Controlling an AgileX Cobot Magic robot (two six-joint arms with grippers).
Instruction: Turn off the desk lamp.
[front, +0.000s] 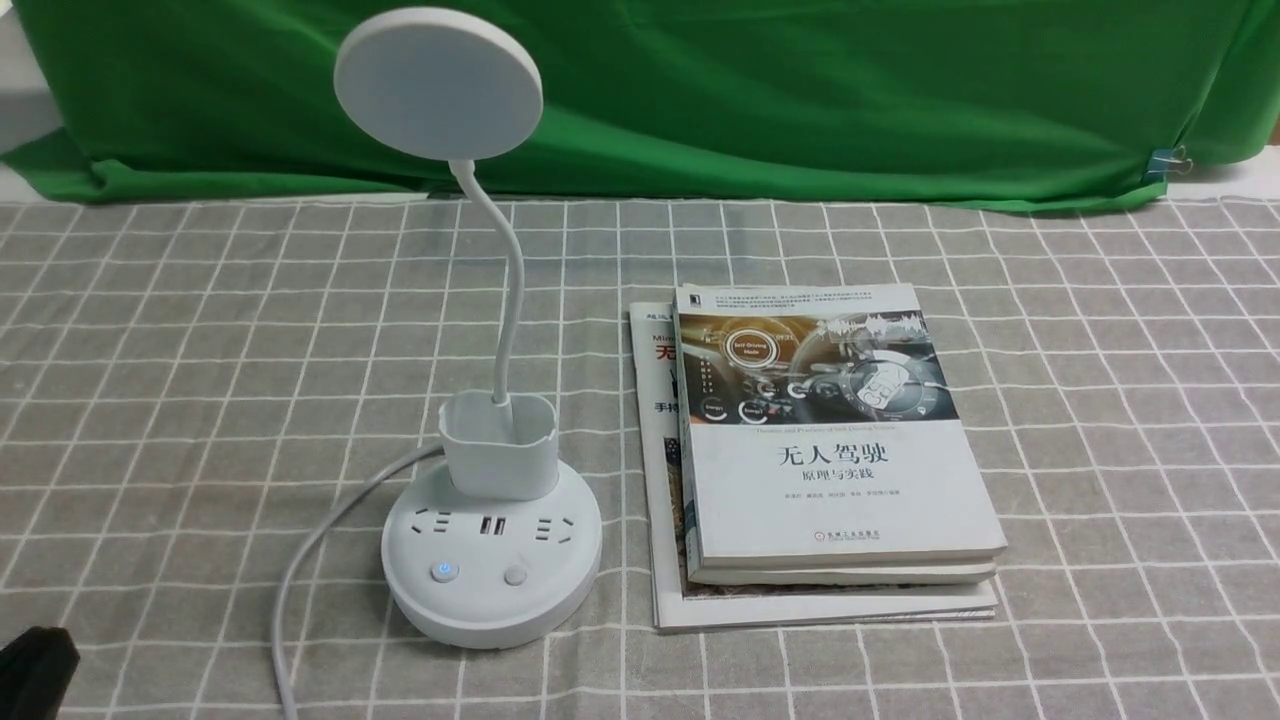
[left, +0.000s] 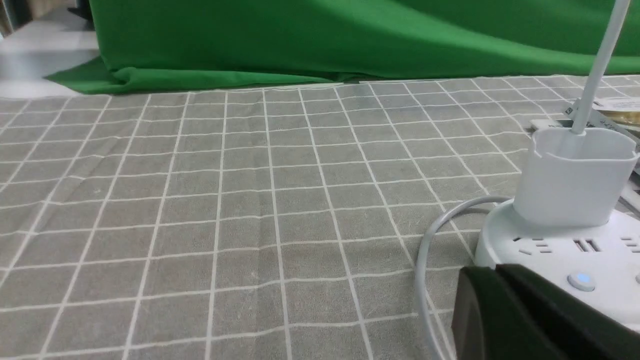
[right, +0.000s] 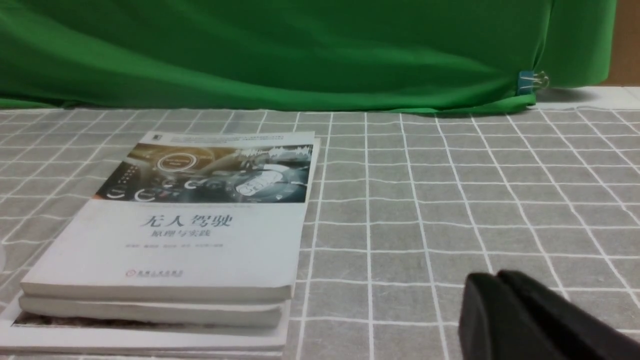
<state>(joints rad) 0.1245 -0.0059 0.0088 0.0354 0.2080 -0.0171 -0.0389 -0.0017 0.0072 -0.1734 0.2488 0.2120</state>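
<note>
Front view: left gripper (left: 496, 269), tips pressed together, is left and robot-side of lamp (front: 490, 610), nearer it than right gripper (right: 492, 275), likewise closed.

lab-like setup, green cloth backdrop (front: 800, 100) held by binder clip (front: 1168, 162), self-driving textbook (front: 840, 480)

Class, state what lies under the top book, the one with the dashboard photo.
Beneath the white paperback book lie another thick book and a wider, flat printed booklet; their covered parts cannot be seen.
</note>
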